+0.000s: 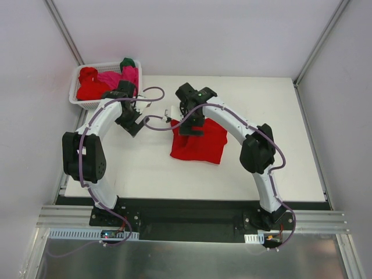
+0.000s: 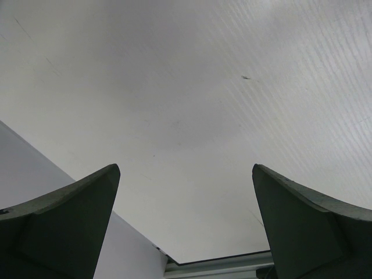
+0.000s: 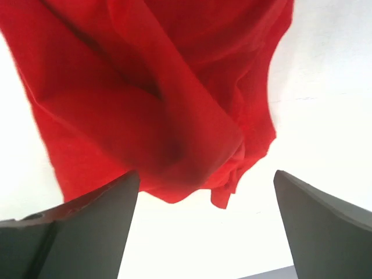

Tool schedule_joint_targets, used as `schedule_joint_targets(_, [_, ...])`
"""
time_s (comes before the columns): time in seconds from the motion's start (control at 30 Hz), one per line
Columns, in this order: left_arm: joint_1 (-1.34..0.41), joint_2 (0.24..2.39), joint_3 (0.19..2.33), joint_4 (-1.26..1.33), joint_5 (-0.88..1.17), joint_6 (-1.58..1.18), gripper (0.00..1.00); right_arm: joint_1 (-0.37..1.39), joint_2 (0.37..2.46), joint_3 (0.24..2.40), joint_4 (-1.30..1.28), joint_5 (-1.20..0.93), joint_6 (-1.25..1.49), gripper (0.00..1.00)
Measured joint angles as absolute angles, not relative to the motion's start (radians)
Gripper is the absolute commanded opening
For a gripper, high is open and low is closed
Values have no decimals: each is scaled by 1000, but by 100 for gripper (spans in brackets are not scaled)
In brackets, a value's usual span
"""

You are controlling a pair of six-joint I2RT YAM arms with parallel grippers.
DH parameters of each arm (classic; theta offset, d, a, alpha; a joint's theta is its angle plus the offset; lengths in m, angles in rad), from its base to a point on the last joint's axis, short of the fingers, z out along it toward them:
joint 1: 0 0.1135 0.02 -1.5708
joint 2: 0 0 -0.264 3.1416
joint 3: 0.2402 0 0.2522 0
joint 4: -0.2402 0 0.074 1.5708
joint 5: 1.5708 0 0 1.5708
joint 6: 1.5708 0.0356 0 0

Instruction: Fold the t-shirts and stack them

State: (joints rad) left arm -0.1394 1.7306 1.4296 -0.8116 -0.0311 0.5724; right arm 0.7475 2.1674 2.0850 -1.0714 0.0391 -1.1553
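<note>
Counter [image 1: 261,104] fills the centre of the top view, white and mostly bare, serving as the folding surface.

Red t-shirt [image 1: 200,148] lies crumpled just right of centre, partly under the right arm. It is bunched into a rough square, not flat or neatly folded, so folding looks barely begun. It probably sits mid-counter so both arms can reach it.

Basket [image 1: 74,87] sits in the upper left, on the counter's far left corner. It holds the waiting shirts: a red one [image 1: 90,84], a magenta one [image 1: 119,78] and a dark green one [image 1: 128,62] at the back edge. None is stacked yet.

Right end effector [image 3: 206,174] hovers over the red t-shirt's left edge. Its fingers are spread wide and nothing is pinched. The right wrist view shows a blurred cloth fold lying between and beyond them. It looks placed to grab an edge next.

Left end effector [image 2: 185,174] sits between basket and shirt, also spread fully and holding nothing. The left wrist view shows only bare counter. It likely waits there to take the shirt's other side.
</note>
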Motion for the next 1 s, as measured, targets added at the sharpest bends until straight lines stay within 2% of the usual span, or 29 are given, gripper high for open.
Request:
schedule_joint_targets(0.27, [-146, 1731, 1430, -812, -30, 572, 99, 744, 2106, 1993, -984, 116, -1097, 100])
schedule_joint_targets(0.6, [-172, 1745, 1430, -812, -27, 566, 99, 742, 2013, 2025, -1038, -98, -988, 100])
schedule_joint_targets(1.0, [-182, 1714, 1409, -809, -46, 565, 99, 728, 2224, 2113, -994, -340, -925, 100])
